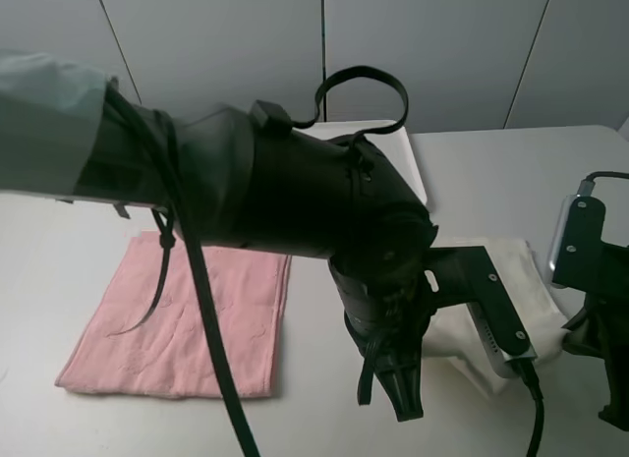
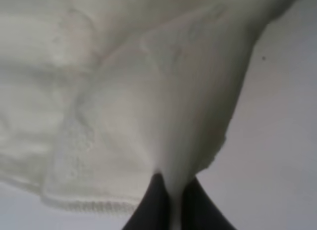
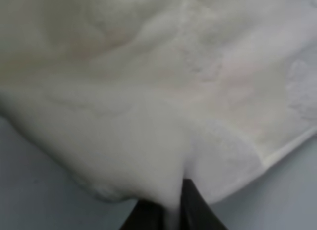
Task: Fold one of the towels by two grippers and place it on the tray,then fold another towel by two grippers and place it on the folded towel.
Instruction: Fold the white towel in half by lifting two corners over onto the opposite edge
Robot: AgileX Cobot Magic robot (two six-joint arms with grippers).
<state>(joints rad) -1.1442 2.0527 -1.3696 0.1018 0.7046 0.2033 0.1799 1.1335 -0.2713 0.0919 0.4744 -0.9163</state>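
- The left hand (image 2: 174,186) is pinched shut on an edge of the cream towel (image 2: 124,106), with cloth pulled up between its fingers.
- The right hand (image 3: 171,203) grips another edge of the same towel, and the rest spreads ahead of both hands on the table (image 2: 287,141).
- To fold cleanly, I judge both hands should move together and level, edge taut, landing square on the far edge.
- The pink towel (image 1: 187,319) lies flat beyond the left hand, away from the right.
- The tray (image 1: 405,157) sits farther off, past both hands.
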